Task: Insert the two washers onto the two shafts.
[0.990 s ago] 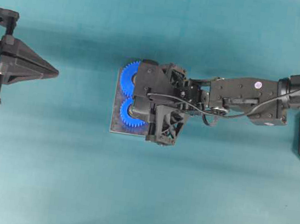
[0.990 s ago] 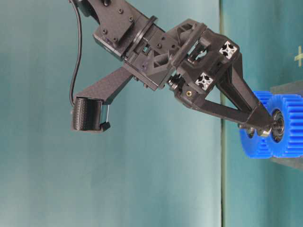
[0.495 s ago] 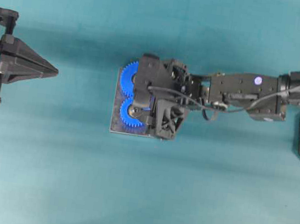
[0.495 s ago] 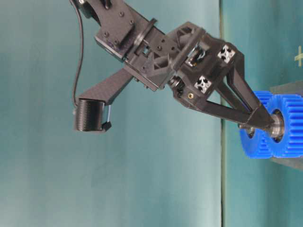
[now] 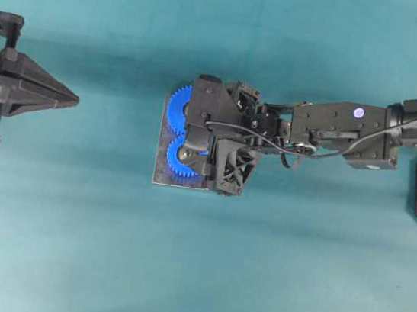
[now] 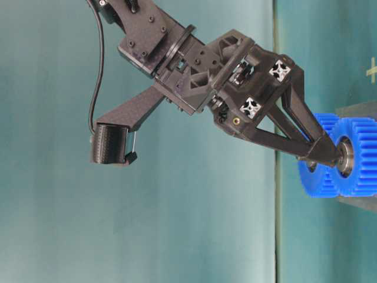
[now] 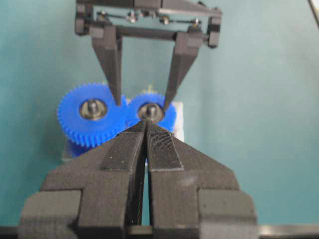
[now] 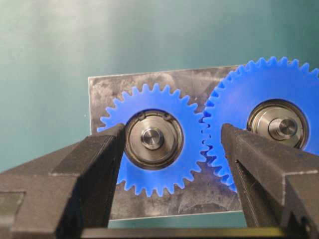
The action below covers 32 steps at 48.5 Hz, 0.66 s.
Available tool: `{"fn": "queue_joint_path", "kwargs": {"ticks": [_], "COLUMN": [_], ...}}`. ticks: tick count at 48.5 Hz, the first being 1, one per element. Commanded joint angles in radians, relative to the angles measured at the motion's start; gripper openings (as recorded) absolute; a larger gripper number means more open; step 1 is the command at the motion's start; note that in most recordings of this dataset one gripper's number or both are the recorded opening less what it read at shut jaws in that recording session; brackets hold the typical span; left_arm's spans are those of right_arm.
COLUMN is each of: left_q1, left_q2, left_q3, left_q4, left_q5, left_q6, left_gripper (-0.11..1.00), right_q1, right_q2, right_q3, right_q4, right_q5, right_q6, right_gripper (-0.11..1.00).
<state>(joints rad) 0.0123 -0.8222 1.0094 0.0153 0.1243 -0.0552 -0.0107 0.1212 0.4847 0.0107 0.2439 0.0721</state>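
the right claw (image 8: 172, 144) stands wide, empty, straddling the smaller gear (image 8: 152, 142) at 6 o'clock of the larger gear (image 8: 271, 119), probably having freed the washer (image 8: 152, 138) now ringing its shaft (image 8: 152, 138), while the left claw (image 5: 70, 98) waits pinched at 9 o'clock.

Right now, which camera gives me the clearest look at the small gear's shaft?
The right wrist view: the small gear's shaft faces the camera, centred between the open right gripper. The left wrist view shows it small and distant. Overhead the gripper partly covers it; the table-level view shows the gears edge-on.
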Motion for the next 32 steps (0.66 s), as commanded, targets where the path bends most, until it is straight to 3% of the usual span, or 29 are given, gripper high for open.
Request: {"fn": "queue_joint_path", "kwargs": {"ticks": [1,32], "left_q1": [0.0,0.002], "left_q2": [0.0,0.002], "left_q3": [-0.008,0.006], "left_q4": [0.003,0.005], "left_q5": [-0.025,-0.067], "left_q6": [-0.002,0.0], "left_gripper": [0.01,0.01], "right_q1": [0.002,0.002], "right_q2": [-0.034,-0.186], "right_q3": [-0.023,-0.02], "right_q4": [0.0,0.0], "right_q5": [-0.002,0.222], "right_q6": [-0.011,-0.012], "right_gripper": [0.79,0.78]}}
